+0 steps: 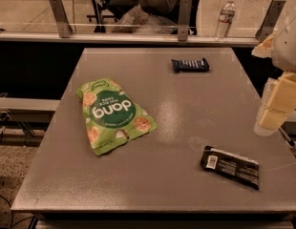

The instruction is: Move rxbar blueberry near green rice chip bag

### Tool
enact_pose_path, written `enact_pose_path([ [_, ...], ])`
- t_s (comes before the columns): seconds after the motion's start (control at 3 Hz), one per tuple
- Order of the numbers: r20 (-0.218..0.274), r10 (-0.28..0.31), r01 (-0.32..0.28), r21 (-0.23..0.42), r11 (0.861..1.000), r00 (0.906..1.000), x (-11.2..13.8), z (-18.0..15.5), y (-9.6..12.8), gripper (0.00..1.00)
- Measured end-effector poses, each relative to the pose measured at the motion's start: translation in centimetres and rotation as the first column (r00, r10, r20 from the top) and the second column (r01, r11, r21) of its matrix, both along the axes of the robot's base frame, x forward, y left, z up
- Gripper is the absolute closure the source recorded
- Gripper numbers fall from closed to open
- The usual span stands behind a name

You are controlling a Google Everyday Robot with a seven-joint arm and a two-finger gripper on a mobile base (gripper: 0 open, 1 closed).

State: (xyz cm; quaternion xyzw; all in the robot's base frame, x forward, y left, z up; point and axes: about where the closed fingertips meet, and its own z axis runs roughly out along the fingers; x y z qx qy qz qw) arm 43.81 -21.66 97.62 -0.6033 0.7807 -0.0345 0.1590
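Nearest us, a black wrapper point(230, 166) with a white barcode patch lies flat by the front right corner of the table point(153, 185). Left of centre we note the green rice chip bag point(114, 114), lying flat, its "dang" logo upside down to us. The rxbar blueberry point(190, 65) rests toward the far edge, right of centre, well apart from the bag. At the right border the gripper point(276, 111) hangs over the table's side, touching none of the three items. It is released, wide open.

On the tabletop point(186, 109): black wrapper point(230, 166) nearest the pincer point(268, 120) at the right edge, rxbar blueberry point(190, 65) farther off, green rice chip bag point(114, 114) farthest.
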Motion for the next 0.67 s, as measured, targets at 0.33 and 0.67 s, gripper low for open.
enact_pose_path([
  [0.33,0.0,0.0,0.0,0.0,1.0,1.0,0.0,0.0,0.0,0.0],
  [0.67,0.0,-0.005,0.005,0.015,1.0,1.0,2.3,-0.2,0.5,0.0],
])
